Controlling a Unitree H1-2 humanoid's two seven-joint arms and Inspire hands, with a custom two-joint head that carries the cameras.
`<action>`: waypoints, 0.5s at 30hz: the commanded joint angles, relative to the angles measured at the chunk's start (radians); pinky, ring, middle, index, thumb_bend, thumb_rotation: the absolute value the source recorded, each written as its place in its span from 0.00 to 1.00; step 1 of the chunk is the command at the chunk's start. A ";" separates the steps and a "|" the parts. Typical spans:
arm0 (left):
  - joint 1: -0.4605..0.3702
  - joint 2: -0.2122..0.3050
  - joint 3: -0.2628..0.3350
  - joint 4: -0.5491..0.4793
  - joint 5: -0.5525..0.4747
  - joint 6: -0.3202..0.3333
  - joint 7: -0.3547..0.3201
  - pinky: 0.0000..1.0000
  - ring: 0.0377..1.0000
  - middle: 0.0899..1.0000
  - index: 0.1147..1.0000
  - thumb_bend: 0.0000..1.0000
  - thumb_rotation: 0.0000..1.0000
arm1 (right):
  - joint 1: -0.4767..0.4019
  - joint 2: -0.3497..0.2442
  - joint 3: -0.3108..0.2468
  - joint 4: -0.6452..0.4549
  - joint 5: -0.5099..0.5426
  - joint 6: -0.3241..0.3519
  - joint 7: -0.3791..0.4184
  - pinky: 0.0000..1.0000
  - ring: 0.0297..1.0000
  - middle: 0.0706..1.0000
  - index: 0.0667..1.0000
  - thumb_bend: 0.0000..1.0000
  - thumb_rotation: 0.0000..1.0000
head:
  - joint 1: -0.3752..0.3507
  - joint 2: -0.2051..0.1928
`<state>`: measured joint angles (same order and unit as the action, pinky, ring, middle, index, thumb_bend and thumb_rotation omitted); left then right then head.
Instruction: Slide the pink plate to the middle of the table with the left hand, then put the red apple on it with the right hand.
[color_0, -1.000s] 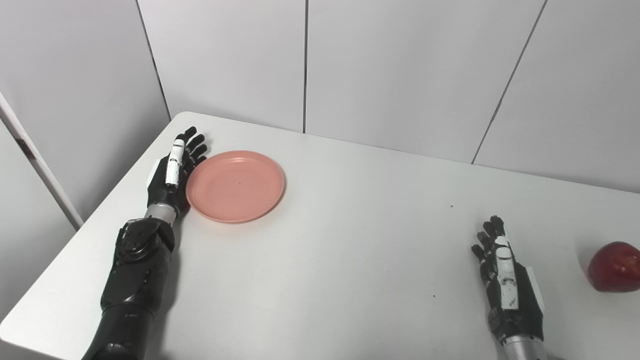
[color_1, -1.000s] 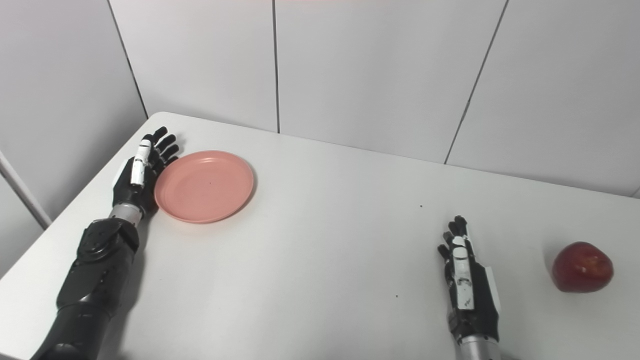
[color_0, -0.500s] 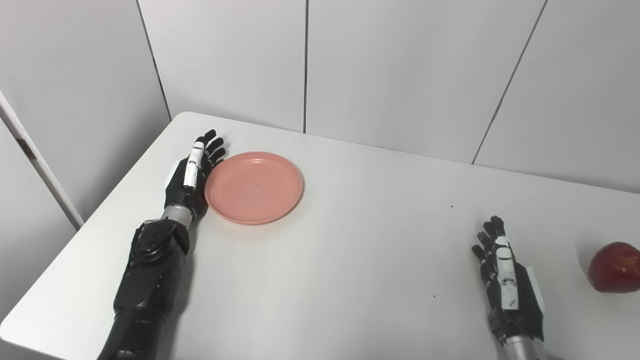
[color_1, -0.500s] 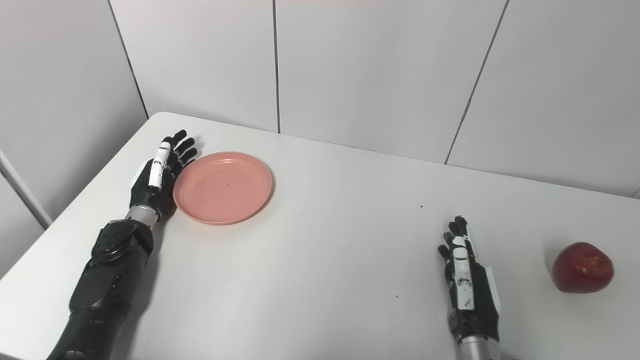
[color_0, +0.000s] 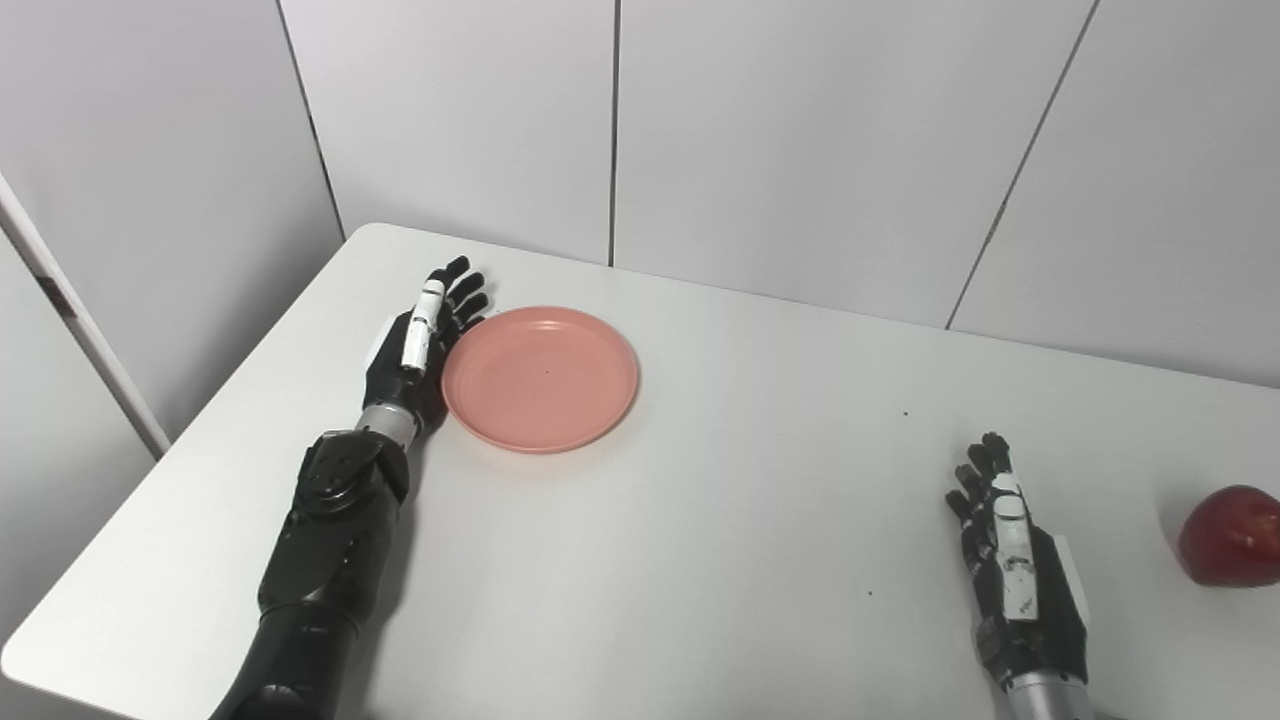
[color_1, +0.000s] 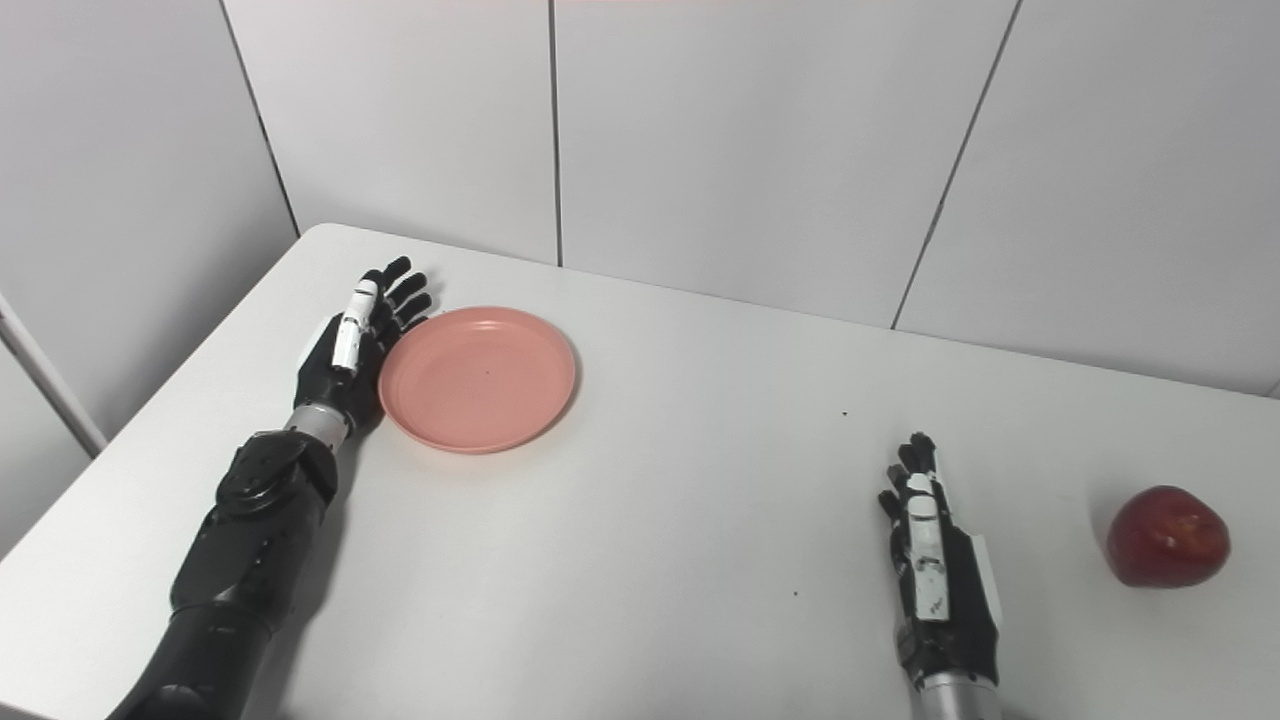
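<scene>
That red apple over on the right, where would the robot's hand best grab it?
Probably around its round middle. The red apple sits alone on the table, clear on every side. The right hand lies open just to its left, so coming from that side or from above, fingers wrapping the widest part, looks simplest.

Red apple (color_0: 1236, 535) clipped by the right edge in the left eye view, left-hand (color_0: 418, 345) contact with plate rim (color_0: 455, 400) unclear

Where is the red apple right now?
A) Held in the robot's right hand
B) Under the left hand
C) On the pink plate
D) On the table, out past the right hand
D: the red apple sits alone on the table, apart from the open right hand; the pink plate holds nothing.
</scene>
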<state>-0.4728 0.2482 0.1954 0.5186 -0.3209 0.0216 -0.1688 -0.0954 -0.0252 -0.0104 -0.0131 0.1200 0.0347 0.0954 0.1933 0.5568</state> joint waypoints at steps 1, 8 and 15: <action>0.007 -0.020 -0.015 0.031 0.015 0.023 -0.004 0.94 0.93 0.92 0.89 0.29 1.00 | -0.013 0.003 -0.002 -0.029 -0.002 -0.010 -0.007 1.00 1.00 1.00 1.00 0.23 1.00 | -0.002 0.001; -0.003 -0.036 -0.040 0.046 0.023 0.017 -0.026 0.95 0.95 0.94 0.91 0.30 1.00 | -0.014 0.007 -0.002 -0.026 -0.005 -0.012 -0.009 1.00 1.00 1.00 1.00 0.23 1.00 | -0.008 0.005; -0.014 -0.051 -0.057 0.055 0.030 0.009 -0.037 0.95 0.95 0.94 0.92 0.31 1.00 | -0.016 0.011 -0.001 -0.030 -0.003 -0.005 -0.008 1.00 1.00 1.00 1.00 0.22 1.00 | -0.017 0.012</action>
<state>-0.4924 0.2226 0.1521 0.5422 -0.2987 0.0031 -0.1944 -0.0954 -0.0166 -0.0103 -0.0132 0.1151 0.0348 0.0900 0.1764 0.5676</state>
